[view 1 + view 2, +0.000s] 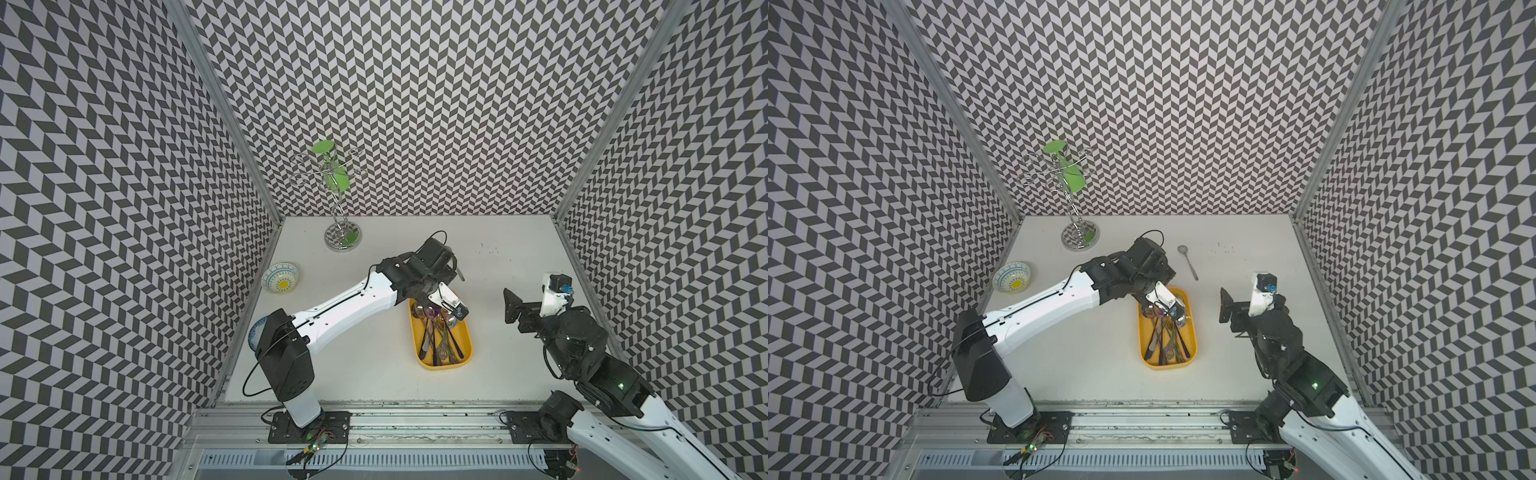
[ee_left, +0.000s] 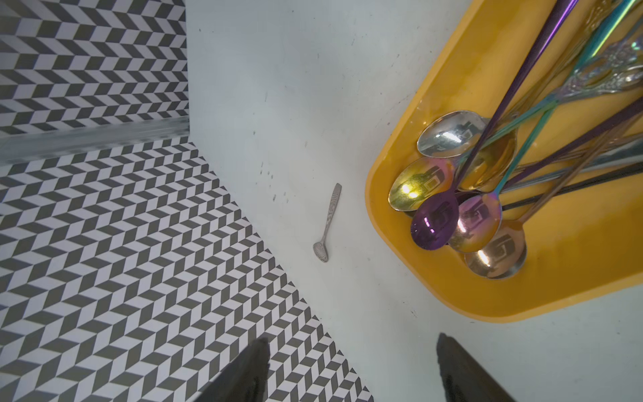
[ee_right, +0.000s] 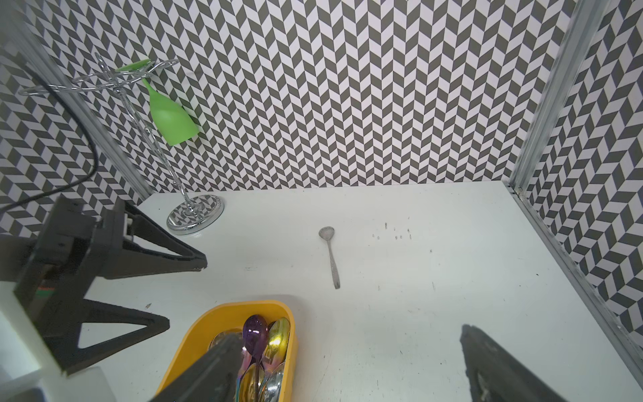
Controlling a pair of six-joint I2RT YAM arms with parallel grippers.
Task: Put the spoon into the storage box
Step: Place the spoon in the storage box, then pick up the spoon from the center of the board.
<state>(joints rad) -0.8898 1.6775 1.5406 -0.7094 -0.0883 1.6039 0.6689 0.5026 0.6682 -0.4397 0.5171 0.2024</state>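
The spoon [image 1: 1187,262] lies just beyond the storage box [image 2: 574,261], handle toward it. Of the left gripper [image 2: 351,341] and right gripper [image 3: 348,334], both wide and empty, the left looks nearer.

a silver spoon [image 3: 331,259] lies on the table [image 3: 417,313], apart from the storage box [image 3: 243,306].
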